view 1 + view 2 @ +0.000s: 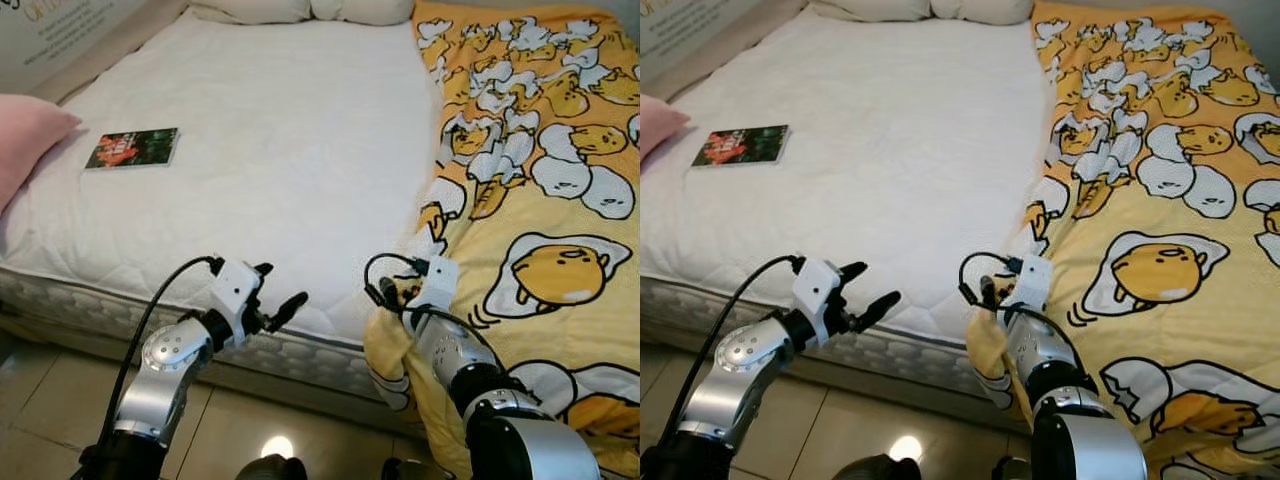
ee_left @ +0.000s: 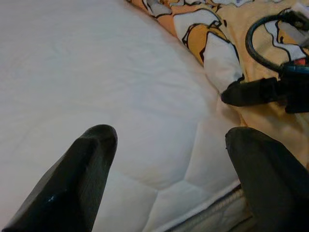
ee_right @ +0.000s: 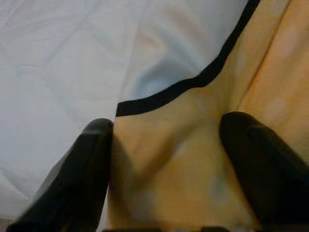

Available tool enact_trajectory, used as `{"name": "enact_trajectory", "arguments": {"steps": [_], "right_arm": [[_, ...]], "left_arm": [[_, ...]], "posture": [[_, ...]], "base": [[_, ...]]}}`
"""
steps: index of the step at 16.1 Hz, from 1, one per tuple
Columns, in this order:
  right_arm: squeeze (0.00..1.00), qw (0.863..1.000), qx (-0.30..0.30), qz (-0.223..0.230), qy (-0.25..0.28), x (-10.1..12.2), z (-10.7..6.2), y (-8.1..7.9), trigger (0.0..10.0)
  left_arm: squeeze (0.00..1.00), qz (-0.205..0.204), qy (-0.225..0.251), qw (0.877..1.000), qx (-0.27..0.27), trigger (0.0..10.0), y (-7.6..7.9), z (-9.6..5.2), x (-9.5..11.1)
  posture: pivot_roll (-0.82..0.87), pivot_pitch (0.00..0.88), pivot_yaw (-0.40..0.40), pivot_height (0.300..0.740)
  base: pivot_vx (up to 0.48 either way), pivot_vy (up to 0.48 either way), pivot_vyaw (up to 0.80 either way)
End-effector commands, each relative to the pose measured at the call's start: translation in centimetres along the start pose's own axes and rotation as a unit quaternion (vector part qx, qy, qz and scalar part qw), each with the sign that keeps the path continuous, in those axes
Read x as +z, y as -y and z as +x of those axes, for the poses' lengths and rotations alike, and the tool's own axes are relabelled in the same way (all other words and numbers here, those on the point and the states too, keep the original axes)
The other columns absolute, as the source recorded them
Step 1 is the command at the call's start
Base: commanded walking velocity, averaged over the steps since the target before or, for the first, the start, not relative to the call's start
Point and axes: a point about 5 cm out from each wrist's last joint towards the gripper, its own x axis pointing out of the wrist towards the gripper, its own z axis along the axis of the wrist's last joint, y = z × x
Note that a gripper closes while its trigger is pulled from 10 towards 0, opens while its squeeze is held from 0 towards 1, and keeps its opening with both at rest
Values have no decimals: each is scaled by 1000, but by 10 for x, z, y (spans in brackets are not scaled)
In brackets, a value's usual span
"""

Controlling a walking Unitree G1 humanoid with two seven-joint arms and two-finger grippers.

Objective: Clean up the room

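Yellow blanket [image 1: 540, 210] edge between right gripper [image 3: 166, 159] fingers [image 3: 89, 169].

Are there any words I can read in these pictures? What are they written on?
No text can be read for sure.
Sign on the wall by the bed's far left corner: gold and dark lettering, too blurred and cut off to read.
Book on the white mattress: picture cover, any title too small to read.
Yellow egg-cartoon blanket: pictures, no words.
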Motion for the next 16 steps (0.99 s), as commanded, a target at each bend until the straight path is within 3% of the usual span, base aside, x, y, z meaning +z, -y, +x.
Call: {"name": "enact_trajectory", "arguments": {"steps": [1,9,12,16], "right_arm": [[0,999,-5,8,-35,-17,-1,1,0],[0,998,13,2,-61,-28,-3,1,0],[0,998,20,-46,-28,-19,-3,0,0],[0,997,29,-63,-29,-26,-7,8,0]], "left_arm": [[0,0,2,1000,-1,10000,-1,3,3],[0,-10,10,1000,-6,10000,1,19,9],[0,-16,14,1000,-12,10000,3,22,8],[0,-14,14,1000,-15,10000,6,22,7]], "posture": [[13,88,67,740],[-28,82,71,740],[-36,80,69,740],[-38,83,62,740]], "base": [[0,0,0],[0,0,0],[0,0,0],[0,0,0]]}}
